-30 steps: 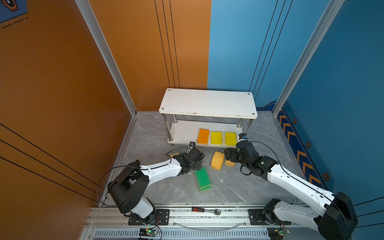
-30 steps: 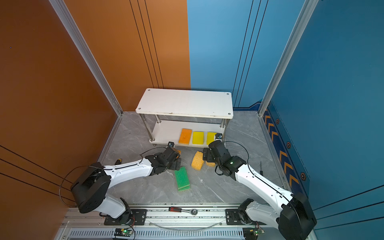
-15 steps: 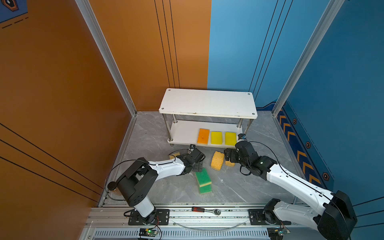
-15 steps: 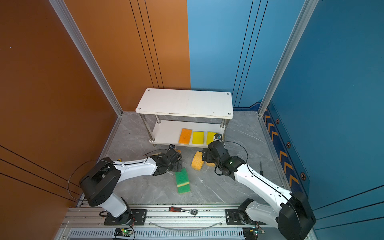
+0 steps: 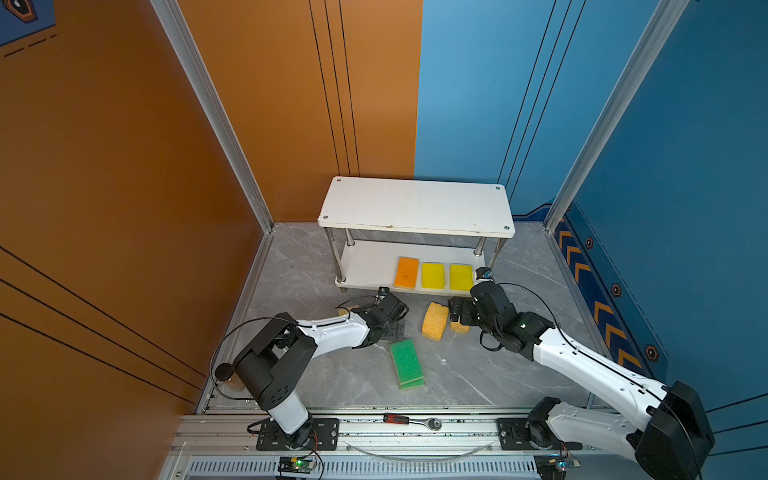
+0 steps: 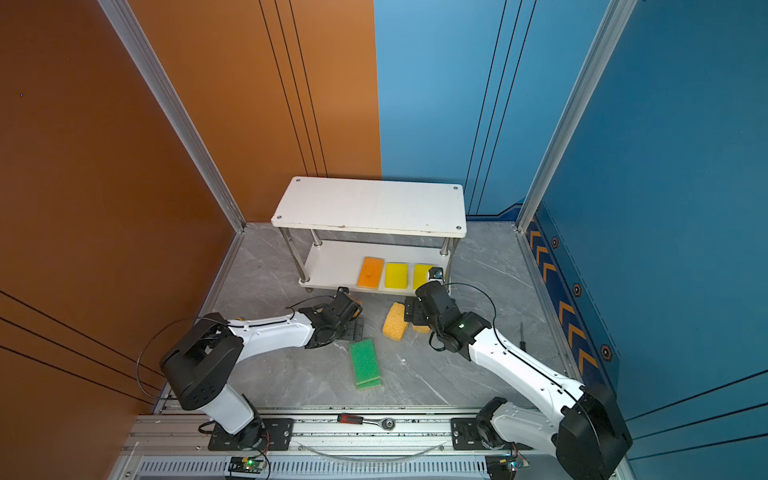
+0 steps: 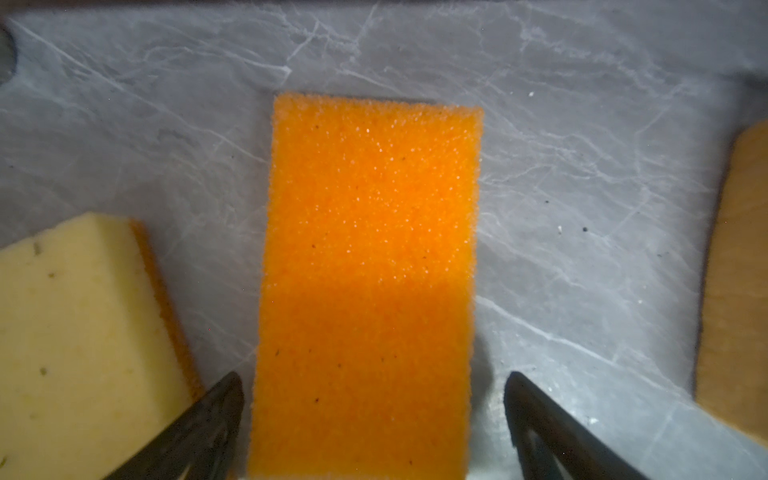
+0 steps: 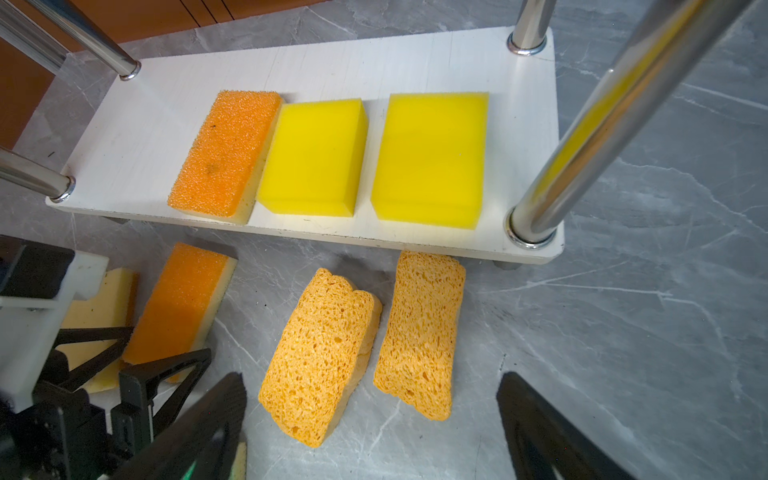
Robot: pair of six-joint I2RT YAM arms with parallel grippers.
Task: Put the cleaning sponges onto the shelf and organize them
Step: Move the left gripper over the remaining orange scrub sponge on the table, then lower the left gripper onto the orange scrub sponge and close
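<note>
Currently, by location:

Shelf (image 5: 415,205): stands at the back of the bench (image 5: 478,374). Its lower board (image 5: 365,262) carries three sponges in a row toward the right end. These are the shelved orange sponge (image 5: 406,272), a yellow sponge (image 5: 433,275) close beside it, and an end yellow sponge (image 5: 460,277) next to the right front post (image 8: 582,145).

Bench, before the shelf's left half: the loose orange sponge (image 7: 370,249) lies flat, orange face up. The left end effector (image 7: 372,380) is open and low over it, one finger on each side of the sponge's near end. Bare bench shows between each finger and the foam, so nothing is gripped. Just beside it lies a flipped sponge (image 7: 75,332), pale face up, with an orange layer along one edge.

Bench, before the shelf's right half: a porous sponge (image 8: 320,357) and a second porous sponge (image 8: 419,332) lie side by side, near but apart. The right end effector (image 8: 370,377) is open and empty above them. Both sponges lie just ahead of its fingertips. In both top views the arm covers part of the second one.

Bench, middle, nearer the rail: two green sponges (image 5: 405,359) are stacked, the lower one peeping out at the near end. They are well clear of the right end effector, but their far end is close to the left one.

Rail: a ratchet (image 5: 411,420).
</note>
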